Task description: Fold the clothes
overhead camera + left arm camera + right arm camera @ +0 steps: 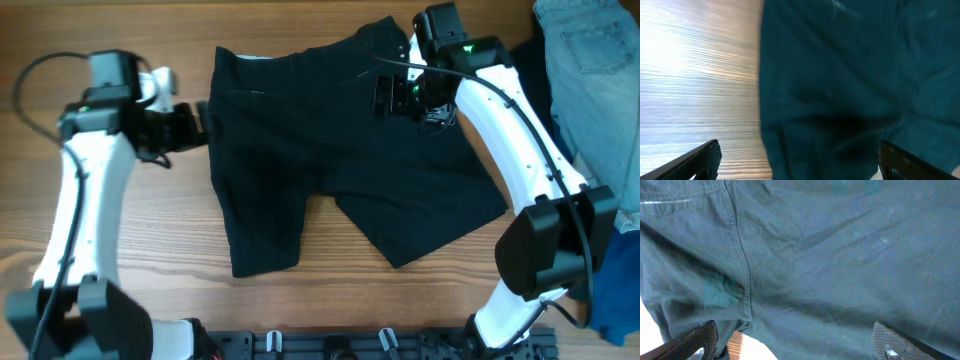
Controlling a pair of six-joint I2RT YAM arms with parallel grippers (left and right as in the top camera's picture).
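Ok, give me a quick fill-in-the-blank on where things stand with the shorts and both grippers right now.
1. The shorts lie spread flat on a ___ table.
2. The left gripper sits at the shorts' edge with its jaws ___.
3. The right gripper, over the shorts with jaws apart, grips ___.
4. The jeans lie on the robot's ___ side.

Missing words: wooden; open; nothing; right
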